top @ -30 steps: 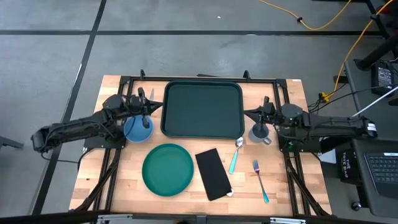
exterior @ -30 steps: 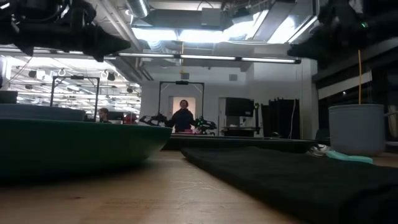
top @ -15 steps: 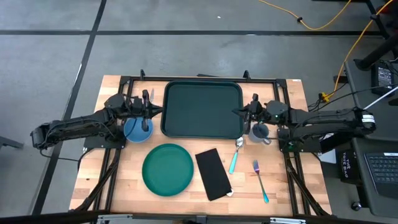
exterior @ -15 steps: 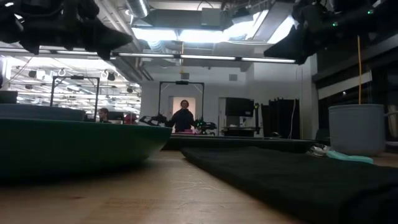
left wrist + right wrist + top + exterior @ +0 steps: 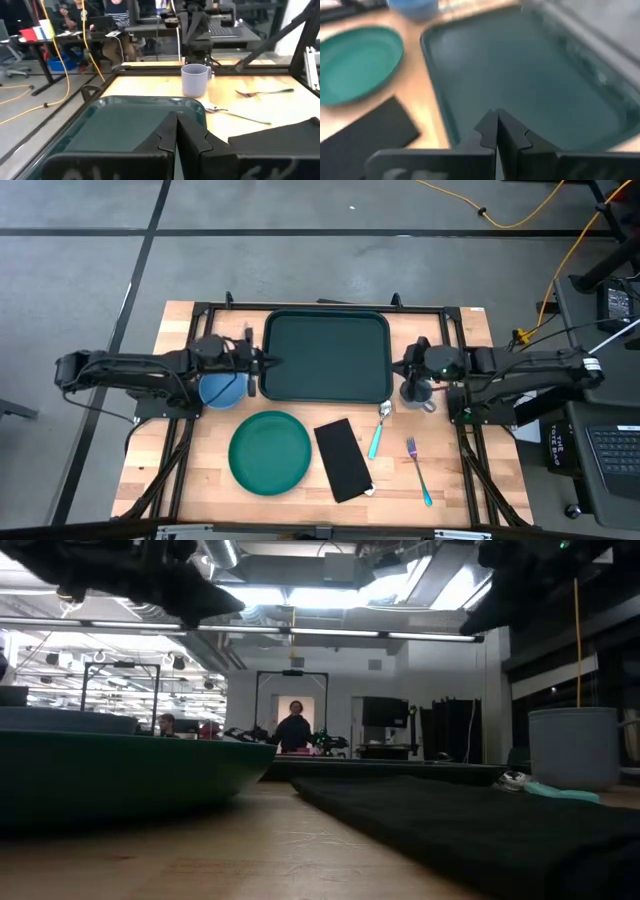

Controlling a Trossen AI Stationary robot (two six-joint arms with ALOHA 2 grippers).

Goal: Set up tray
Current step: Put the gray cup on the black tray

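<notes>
The wooden table carries everything, and the tray is the biggest piece on it, lying flat at the far middle of the tabletop between the two arms, with nothing in it. In front of the tray sits the round green plate, and just beside that, at a slant, the black napkin. A blue bowl stands off the tray's left edge, partly under the left arm. A grey mug stands off the tray's right front corner (the right arm's wrist hangs above it). Next come a teal-handled spoon, its bowl near the tray's corner, and a teal-handled fork farther right.

The left gripper hovers at the tray's left rim, its fingers pressed together on nothing. The right gripper sits at the tray's right rim, fingers likewise pressed together and empty, pointing over the tray's inside.
</notes>
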